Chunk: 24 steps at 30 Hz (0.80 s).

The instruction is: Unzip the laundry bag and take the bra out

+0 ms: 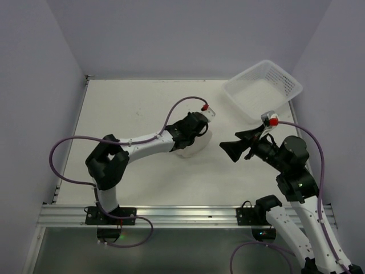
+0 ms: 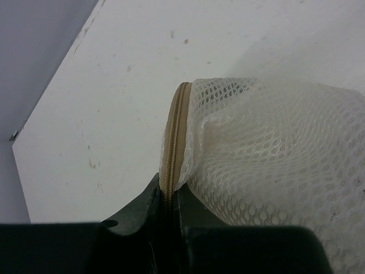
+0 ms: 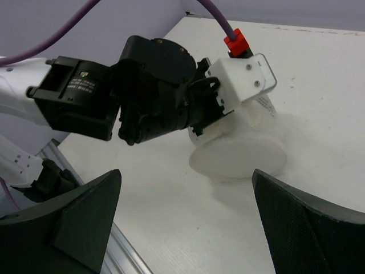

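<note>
Step in hand: securing the laundry bag for unzipping; the zipper looks shut, and the bra isn't visible — presumably inside.

Left gripper is pinched nearly shut on the bag's tan zipper rim. In the left wrist view the rim runs straight up out of the gap between the fingers, with mesh bulging to the right. I can't tell whether it has the pull tab or just the rim tape.

Right gripper is spread fully, holding nothing, hovering off to the right of the bag, well apart. The bag hangs from the left gripper, lifted off the table.

Next: probably the right closes in to brace the mesh body or take the pull, then the two draw apart along the rim. Risk: the bag slides instead of unzipping.
</note>
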Motion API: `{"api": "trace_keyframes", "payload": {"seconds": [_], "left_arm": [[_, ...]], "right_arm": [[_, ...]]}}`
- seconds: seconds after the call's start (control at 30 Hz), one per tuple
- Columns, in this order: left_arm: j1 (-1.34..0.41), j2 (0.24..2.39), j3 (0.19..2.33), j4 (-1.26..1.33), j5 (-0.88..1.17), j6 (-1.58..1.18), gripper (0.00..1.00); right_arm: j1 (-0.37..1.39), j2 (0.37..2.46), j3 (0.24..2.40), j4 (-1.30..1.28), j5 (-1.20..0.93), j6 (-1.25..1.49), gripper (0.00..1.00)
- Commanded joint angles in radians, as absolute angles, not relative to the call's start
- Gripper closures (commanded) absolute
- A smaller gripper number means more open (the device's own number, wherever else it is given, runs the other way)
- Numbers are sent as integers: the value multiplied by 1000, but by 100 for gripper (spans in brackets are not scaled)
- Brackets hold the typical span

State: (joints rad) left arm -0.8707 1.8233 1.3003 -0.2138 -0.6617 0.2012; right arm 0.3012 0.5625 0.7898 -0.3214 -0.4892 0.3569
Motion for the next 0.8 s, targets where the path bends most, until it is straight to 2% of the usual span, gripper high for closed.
{"api": "trace_keyframes", "payload": {"seconds": [0.0, 0.1, 0.27, 0.5, 0.7, 0.77], "left_arm": [[-972, 1850, 1373, -196, -698, 138, 100], [-1032, 1904, 1396, -212, -748, 130, 100], [-1022, 1901, 1442, -252, -828, 149, 100], [-881, 1734, 1399, -120, -936, 481, 100], [-738, 1611, 1260, 170, -1043, 832, 100], [-723, 1617, 1238, 182, -1040, 848, 100]], "right_arm": [[302, 520, 770, -293, -414, 373, 1], [302, 486, 738, -284, -364, 391, 1], [302, 442, 733, -291, -338, 388, 1], [302, 394, 736, -301, -319, 385, 1], [302, 371, 733, -318, -310, 379, 1], [302, 371, 726, -319, -317, 379, 1]]}}
